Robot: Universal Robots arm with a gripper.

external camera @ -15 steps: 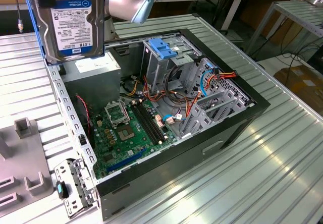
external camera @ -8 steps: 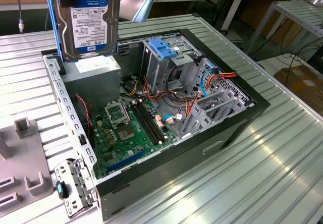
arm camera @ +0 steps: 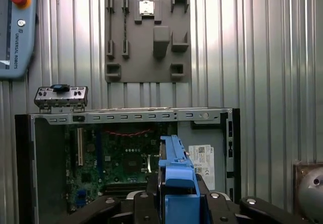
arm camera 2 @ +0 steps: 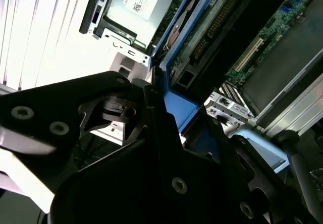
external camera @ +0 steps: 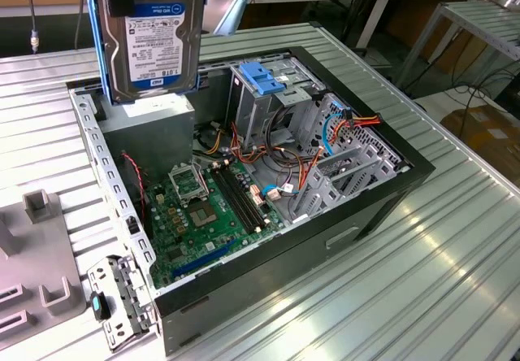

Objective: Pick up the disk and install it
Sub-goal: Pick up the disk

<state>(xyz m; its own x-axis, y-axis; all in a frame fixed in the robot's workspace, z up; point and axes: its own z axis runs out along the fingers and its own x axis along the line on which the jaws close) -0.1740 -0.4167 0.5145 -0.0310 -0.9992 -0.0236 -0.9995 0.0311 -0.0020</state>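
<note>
The disk (external camera: 154, 40) hangs upright high over the open computer case (external camera: 382, 206), at its back corner on the exterior view's left. Its white label with a blue band faces the camera, and a blue carrier runs along its edges. My gripper (arm camera: 176, 196) is shut on the disk; in both wrist views its black fingers (arm camera 2: 156, 133) clamp the blue carrier (arm camera: 176, 173) edge-on. Below the disk lie the green motherboard (arm camera: 116, 163) and the grey power-supply box (external camera: 150, 125).
A tall metal drive cage with a blue latch (external camera: 264, 76) stands in the case among coloured cables. A grey fixture plate (external camera: 32, 255) lies on the ribbed table (external camera: 422, 296), and a metal bracket sticks out from the case's edge. A teach pendant (arm camera: 15, 27) rests near the plate.
</note>
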